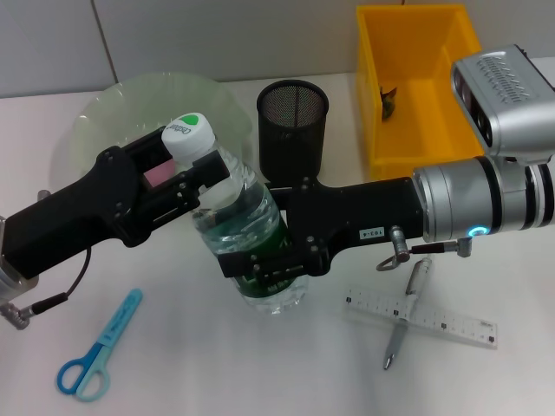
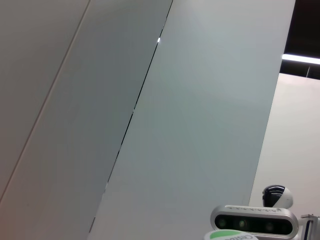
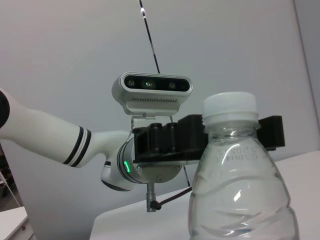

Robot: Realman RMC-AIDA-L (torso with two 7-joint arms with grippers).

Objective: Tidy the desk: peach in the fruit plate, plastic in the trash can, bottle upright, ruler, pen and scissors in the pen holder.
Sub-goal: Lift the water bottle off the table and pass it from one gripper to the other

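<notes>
Two black grippers close in on a clear water bottle (image 1: 247,230) at the middle of the white desk (image 1: 217,364). The left gripper (image 1: 201,169) sits at the bottle's white-and-green cap (image 1: 189,137), its fingers on either side of the neck, though whether they clasp it yet cannot be told; the right gripper (image 1: 264,260) is clamped around the lower body near the green label. The bottle stands close to upright, leaning slightly; whether its base is on the desk or held above it cannot be told.

The step in hand appears to be part of standing the bottle upright, though just which part cannot be told. The next move likely calls for settling the base flat, then letting go one gripper at a time so the bottle does not tip.

Other work waits. Blue scissors (image 1: 97,347) lie near the desk's front left; a pen (image 1: 406,314) rests across a clear ruler (image 1: 422,318) at front right. The black mesh pen holder (image 1: 292,121) stands empty just behind the bottle, a pale green plate (image 1: 113,108) to its left, a yellow bin (image 1: 416,82) to its right.
</notes>
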